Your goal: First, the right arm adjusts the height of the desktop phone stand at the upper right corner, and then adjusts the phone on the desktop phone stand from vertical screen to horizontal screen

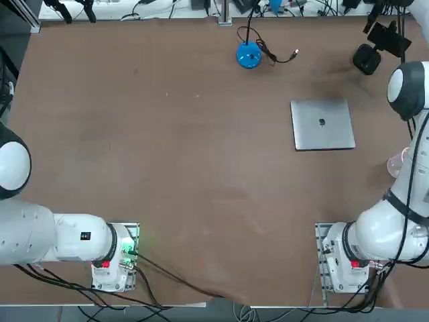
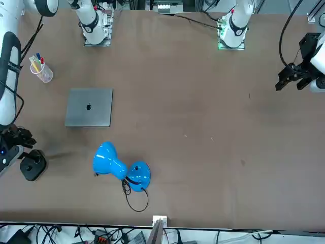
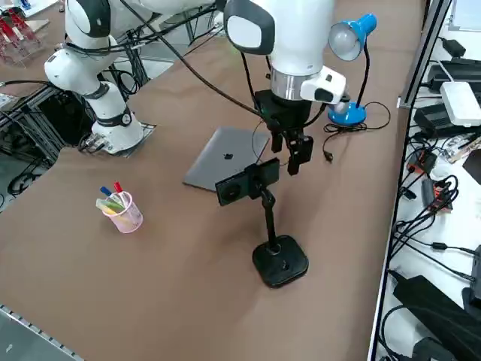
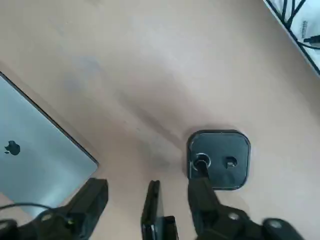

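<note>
The black desktop phone stand (image 3: 280, 261) rests on its square base at the table's upper right corner (image 1: 367, 60), with a thin pole (image 3: 268, 214) rising from it. Its clamp holds the black phone (image 3: 246, 183) lying lengthwise, slightly tilted. My right gripper (image 3: 289, 156) hangs just above and behind the phone's right end. In the right wrist view the gripper (image 4: 150, 189) is open. The phone's thin edge (image 4: 151, 212) lies between the two fingers (image 4: 92, 200) with a gap on each side. The stand's base (image 4: 219, 159) shows below on the table.
A closed silver laptop (image 1: 322, 125) lies just inward of the stand. A blue desk lamp (image 3: 349, 37) with a black cable stands further along the far edge. A clear cup of pens (image 3: 120, 209) sits near my right arm's base. Cables and boxes crowd the floor past the table's edge (image 3: 391, 226).
</note>
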Robot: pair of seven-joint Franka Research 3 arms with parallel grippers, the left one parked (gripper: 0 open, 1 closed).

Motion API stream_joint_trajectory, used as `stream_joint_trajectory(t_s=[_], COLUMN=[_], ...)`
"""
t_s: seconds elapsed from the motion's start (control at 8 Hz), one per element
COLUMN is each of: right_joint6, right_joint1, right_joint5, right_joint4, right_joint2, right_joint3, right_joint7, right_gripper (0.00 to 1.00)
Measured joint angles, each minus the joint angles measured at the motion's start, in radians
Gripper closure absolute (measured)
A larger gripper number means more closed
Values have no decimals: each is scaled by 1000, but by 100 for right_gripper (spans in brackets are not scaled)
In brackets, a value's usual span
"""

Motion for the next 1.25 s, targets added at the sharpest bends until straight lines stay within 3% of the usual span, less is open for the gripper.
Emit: stream_joint_trajectory(t_s=[0.25, 0.88, 1.25], right_joint6=[0, -59, -221], right_joint1=[-2, 53, 109], right_joint5=[0, 9, 19], right_joint4=[2, 4, -26], right_joint2=[-33, -172, -289], right_joint3=[-1, 12, 14], right_joint7=[32, 409, 652], right_gripper=[0, 0, 0])
